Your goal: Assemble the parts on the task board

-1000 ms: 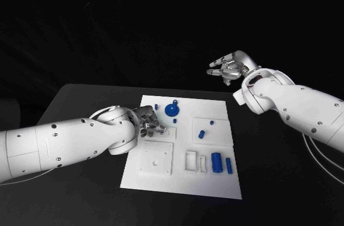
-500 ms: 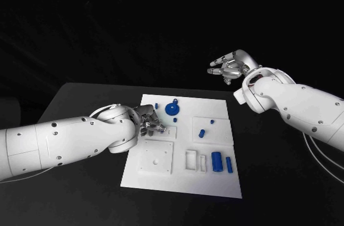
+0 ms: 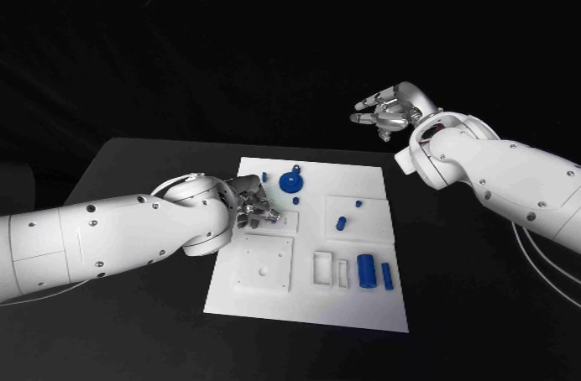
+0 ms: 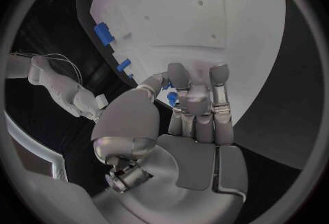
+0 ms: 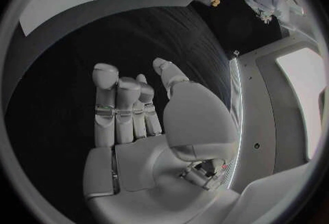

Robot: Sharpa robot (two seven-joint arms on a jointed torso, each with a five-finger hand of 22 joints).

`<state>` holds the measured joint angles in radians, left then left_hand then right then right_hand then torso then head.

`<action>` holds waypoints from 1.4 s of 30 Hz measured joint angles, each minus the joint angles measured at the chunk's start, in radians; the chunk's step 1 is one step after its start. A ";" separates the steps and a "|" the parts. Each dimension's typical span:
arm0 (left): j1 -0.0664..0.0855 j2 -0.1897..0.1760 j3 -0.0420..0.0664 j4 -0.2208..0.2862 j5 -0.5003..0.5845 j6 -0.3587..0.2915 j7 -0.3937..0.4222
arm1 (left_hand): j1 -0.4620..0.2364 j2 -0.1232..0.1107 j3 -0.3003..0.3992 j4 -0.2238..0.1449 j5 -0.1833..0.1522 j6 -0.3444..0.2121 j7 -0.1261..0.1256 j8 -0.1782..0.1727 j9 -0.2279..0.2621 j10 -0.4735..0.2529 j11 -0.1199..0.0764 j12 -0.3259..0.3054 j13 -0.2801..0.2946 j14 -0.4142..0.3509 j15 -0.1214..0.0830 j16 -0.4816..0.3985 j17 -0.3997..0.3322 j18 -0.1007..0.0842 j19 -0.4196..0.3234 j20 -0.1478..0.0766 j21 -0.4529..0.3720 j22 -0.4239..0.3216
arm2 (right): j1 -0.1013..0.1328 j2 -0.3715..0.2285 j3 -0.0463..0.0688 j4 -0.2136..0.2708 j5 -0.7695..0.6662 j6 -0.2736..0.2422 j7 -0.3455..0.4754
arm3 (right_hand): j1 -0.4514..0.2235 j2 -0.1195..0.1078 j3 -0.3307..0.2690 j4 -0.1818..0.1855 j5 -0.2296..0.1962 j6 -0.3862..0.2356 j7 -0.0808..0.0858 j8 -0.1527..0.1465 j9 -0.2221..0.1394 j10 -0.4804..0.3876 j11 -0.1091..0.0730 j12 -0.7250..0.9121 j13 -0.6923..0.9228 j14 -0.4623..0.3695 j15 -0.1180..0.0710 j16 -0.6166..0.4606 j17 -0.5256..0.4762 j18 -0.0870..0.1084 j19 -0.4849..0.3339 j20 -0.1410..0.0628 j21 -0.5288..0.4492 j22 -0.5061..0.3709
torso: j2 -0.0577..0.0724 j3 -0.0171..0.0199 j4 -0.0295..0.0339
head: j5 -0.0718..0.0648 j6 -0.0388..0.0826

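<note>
Assembly looks barely begun: blue parts [image 3: 364,272] lie loose across the board [image 3: 310,312]. The left hand [image 3: 252,206] hovers over the board's left edge, fingers curled around something I cannot make out. The right hand [image 3: 388,112] hangs empty and spread, well beyond the board.

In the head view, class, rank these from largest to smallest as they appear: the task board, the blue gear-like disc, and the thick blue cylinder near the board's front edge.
1. task board, by far the largest.
2. thick blue cylinder.
3. blue gear-like disc, wider than the cylinder but clearly shorter.
</note>
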<state>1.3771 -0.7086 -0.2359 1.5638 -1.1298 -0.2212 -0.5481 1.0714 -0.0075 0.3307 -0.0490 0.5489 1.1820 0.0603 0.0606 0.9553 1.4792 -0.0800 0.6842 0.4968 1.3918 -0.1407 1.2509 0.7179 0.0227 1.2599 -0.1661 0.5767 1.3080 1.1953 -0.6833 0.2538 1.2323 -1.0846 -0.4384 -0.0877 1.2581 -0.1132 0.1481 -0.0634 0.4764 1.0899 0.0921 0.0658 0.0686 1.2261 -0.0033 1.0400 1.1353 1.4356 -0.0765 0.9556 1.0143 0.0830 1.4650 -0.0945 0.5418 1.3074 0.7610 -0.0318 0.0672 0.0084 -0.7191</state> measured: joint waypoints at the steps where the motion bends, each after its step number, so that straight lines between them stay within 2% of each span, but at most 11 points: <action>1: 0.000 0.000 0.000 0.000 -0.001 0.001 0.000 | 0.000 0.000 0.000 0.000 0.000 0.000 0.000 0.000 0.000 0.000 0.000 0.002 0.000 0.000 0.000 0.004 0.003 0.000 0.000 0.000 0.000 0.000 | 0.000 0.000 0.000 0.000 0.000 0.000 0.000 | 0.000 0.000 0.000 0.000 0.004 0.000 0.000 0.000 0.000 0.000 0.000 0.000 0.000 0.000 0.000 0.000 0.000 0.000 0.000 0.000 0.000 0.000 | 0.000 0.0000 0.0000 | 0.000 0.000; 14: 0.000 0.000 0.000 0.000 -0.005 0.008 -0.002 | 0.000 0.000 0.000 0.000 0.004 0.002 0.002 0.002 0.044 0.000 0.000 0.014 -0.006 0.005 -0.002 0.013 0.015 0.000 -0.004 0.004 0.008 0.000 | 0.000 0.000 0.000 -0.001 0.002 0.001 0.000 | 0.000 0.000 0.000 0.000 0.006 0.000 0.000 0.000 0.000 0.000 0.000 0.000 0.000 0.000 0.000 0.000 -0.001 0.000 0.000 0.000 0.000 0.000 | 0.000 0.0000 -0.0010 | 0.000 -0.001; 18: 0.000 0.001 0.000 0.000 -0.007 0.010 -0.002 | 0.000 0.000 0.000 0.000 0.004 0.002 0.002 0.001 0.082 0.000 0.000 0.020 -0.007 0.005 -0.002 0.015 0.019 0.000 -0.004 0.004 0.008 0.000 | 0.000 0.000 0.000 -0.002 0.002 0.001 0.000 | 0.000 0.000 0.000 0.000 0.010 0.000 0.000 0.000 0.000 0.000 0.000 0.000 0.000 0.000 0.000 0.000 -0.001 0.000 0.000 0.000 0.000 0.000 | 0.000 0.0000 -0.0010 | -0.001 -0.002; 27: -0.001 0.003 -0.001 0.000 -0.014 0.015 -0.003 | 0.011 -0.011 -0.003 -0.003 -0.003 0.003 0.002 0.004 0.113 0.000 0.000 0.030 -0.007 0.006 -0.001 0.028 0.035 0.000 -0.004 0.004 0.008 0.000 | 0.000 0.002 0.000 -0.004 0.003 0.002 0.001 | 0.000 0.000 0.000 0.000 0.010 0.000 0.000 0.000 0.000 0.000 0.000 0.000 -0.001 0.000 0.000 0.000 -0.001 0.000 0.000 0.000 0.000 0.000 | 0.000 0.0000 0.0001 | 0.001 -0.004; 34: -0.001 0.003 -0.001 -0.001 -0.021 0.022 -0.007 | 0.016 -0.016 -0.006 -0.006 -0.004 0.003 0.002 0.050 0.109 0.000 0.000 0.038 -0.007 0.007 0.000 0.030 0.048 0.000 -0.004 0.004 0.012 0.000 | -0.001 0.002 0.000 -0.006 0.004 0.003 0.001 | 0.000 0.000 0.000 0.000 0.010 0.000 0.000 0.000 0.000 0.000 0.000 0.000 -0.001 0.000 0.000 0.000 -0.001 0.000 0.000 0.000 0.000 0.000 | 0.000 0.0000 0.0001 | 0.002 -0.006; 42: -0.001 0.005 -0.001 -0.003 -0.024 0.030 -0.008 | 0.016 -0.016 -0.008 -0.008 -0.006 0.003 0.002 0.074 0.113 0.000 0.000 0.046 -0.005 0.007 0.000 0.038 0.060 0.000 -0.007 0.007 0.015 0.000 | -0.001 0.003 0.000 -0.007 0.004 0.004 0.001 | 0.000 0.000 0.000 0.000 0.010 0.000 0.000 0.000 0.000 -0.001 -0.001 0.000 -0.001 0.000 0.000 0.000 -0.001 0.000 0.000 0.000 0.000 0.000 | 0.000 0.0000 -0.0003 | 0.003 -0.008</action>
<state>1.3762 -0.7036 -0.2366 1.5608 -1.1539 -0.1909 -0.5566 1.0872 -0.0233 0.3224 -0.0574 0.5430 1.1846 0.0627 0.1351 1.0678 1.4793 -0.0799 0.7301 0.4921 1.3986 -0.1403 1.2889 0.7783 0.0227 1.2525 -0.1589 0.5922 1.3075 1.1939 -0.6804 0.2538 1.2252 -1.0802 -0.4344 -0.0869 1.2582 -0.1132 0.1481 -0.0634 0.4863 1.0899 0.0920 0.0658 0.0686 1.2254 -0.0041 1.0400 1.1347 1.4356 -0.0764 0.9556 1.0136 0.0829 1.4650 -0.0946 0.5419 1.3074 0.7608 -0.0318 0.0669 0.0114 -0.7273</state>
